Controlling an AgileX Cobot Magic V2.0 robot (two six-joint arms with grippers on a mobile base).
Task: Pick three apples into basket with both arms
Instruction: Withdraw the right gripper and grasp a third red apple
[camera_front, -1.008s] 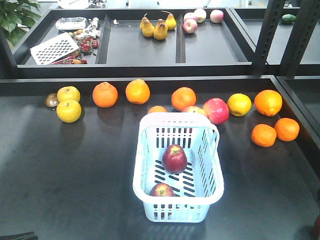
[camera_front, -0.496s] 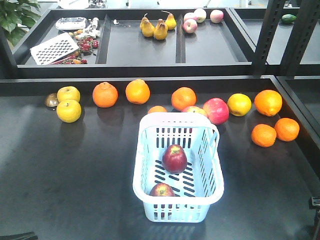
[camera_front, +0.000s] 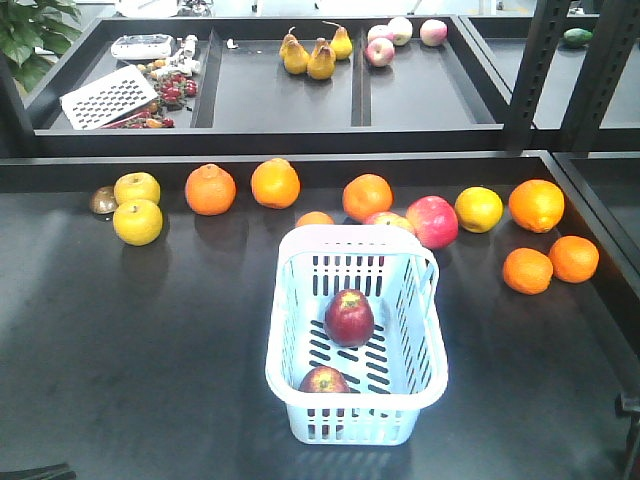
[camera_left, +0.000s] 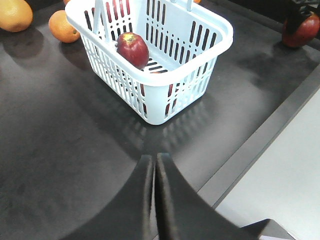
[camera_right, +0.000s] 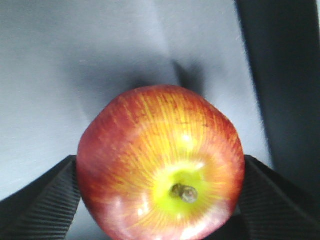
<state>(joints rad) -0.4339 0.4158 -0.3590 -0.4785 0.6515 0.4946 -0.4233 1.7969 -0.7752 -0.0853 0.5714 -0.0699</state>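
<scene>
The pale blue basket (camera_front: 425, 365) stands mid-table with two dark red apples in it, one at the centre (camera_front: 349, 317) and one against the near wall (camera_front: 323, 381). From the left wrist view the basket (camera_left: 200, 60) shows an apple (camera_left: 132, 49) inside. My left gripper (camera_left: 154, 165) is shut and empty, low over the table's front edge, short of the basket. My right gripper (camera_right: 160, 200) is shut on a third apple (camera_right: 160, 180), stem towards the camera, its ribbed fingers (camera_right: 40, 205) on both sides. That held apple (camera_left: 299, 31) hangs right of the basket.
Behind the basket a row of oranges (camera_front: 275, 183), yellow fruit (camera_front: 137, 221) and paler pink apples (camera_front: 432, 221) runs across the table. More oranges (camera_front: 549, 264) lie at the right. Black rack posts (camera_front: 530, 75) rise at the back right. The table's front edge (camera_left: 260, 150) is close.
At the bottom right corner of the front view the right arm's visible tip has shifted slightly. The basket and all the fruit stay where they were.
</scene>
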